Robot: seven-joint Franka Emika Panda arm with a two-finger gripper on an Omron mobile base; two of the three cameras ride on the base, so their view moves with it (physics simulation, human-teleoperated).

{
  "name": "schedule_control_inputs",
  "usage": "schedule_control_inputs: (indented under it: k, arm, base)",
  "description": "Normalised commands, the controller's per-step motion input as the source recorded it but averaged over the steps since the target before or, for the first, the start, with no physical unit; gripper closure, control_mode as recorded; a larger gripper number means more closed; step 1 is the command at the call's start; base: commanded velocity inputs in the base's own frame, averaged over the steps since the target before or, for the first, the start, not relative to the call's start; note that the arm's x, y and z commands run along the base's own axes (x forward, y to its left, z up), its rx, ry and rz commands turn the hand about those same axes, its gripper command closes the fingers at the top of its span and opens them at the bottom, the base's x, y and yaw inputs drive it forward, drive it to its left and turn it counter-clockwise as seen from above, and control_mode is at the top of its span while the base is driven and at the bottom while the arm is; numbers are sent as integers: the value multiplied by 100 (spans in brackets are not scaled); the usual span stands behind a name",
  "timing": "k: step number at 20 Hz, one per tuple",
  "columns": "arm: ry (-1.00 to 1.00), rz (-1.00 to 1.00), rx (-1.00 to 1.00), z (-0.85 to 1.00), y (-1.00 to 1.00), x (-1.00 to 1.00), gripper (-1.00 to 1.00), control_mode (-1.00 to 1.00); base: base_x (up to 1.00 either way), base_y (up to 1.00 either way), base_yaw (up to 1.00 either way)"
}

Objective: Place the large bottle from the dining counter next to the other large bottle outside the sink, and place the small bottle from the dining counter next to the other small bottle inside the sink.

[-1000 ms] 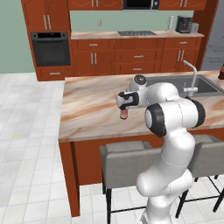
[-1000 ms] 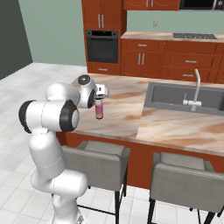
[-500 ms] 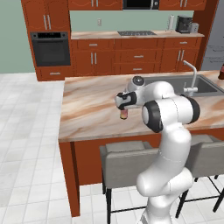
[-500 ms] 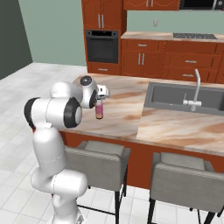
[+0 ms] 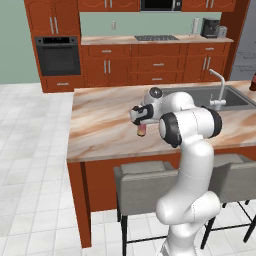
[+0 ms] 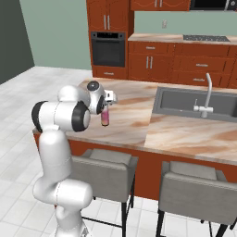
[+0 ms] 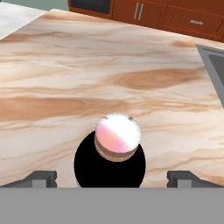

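Note:
The large bottle (image 5: 142, 131) (image 6: 105, 116), pink-to-yellow with a whitish-pink top, stands upright on the marbled dining counter (image 5: 100, 125) (image 6: 185, 134). My gripper (image 5: 141, 114) (image 6: 108, 98) hangs over its top, open. In the hand view the top and pink body (image 7: 117, 135) sit between my gripper's (image 7: 113, 180) wide-apart fingertips (image 7: 43, 178), with no contact visible. The grey sink (image 5: 200, 96) (image 6: 194, 101) lies further along the counter. A dark brown bottle (image 5: 253, 82) shows at the right edge beside the sink. The small bottles are out of view.
A silver faucet (image 5: 219, 89) (image 6: 208, 92) stands at the sink's near rim. Grey stools (image 5: 145, 182) (image 6: 104, 171) are tucked under the counter's front edge. Wood cabinets, an oven (image 5: 59, 55) and a back counter line the far wall.
The arm's elbow has swung slightly to the left. The gripper stays over the gradient bottle, still open, and the bottle has not moved.

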Motion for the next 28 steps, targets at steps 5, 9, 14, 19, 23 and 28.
schedule_control_inputs:
  k: [5,9,14,19,23,28]
  arm:
    - [0,0,0,-9,0,7,-100,-100]
    - [0,0,0,-4,0,7,-100,-100]
    - [0,0,0,0,2,24,100,-100]
    - [0,0,0,0,0,23,100,-100]
    - [0,0,0,0,0,16,100,-100]
    - [-7,0,0,8,1,-8,100,-100]
  base:
    - [0,0,0]
    - [0,0,0]
    - [0,0,0]
    - [0,0,0]
    - [0,0,0]
    - [0,0,0]
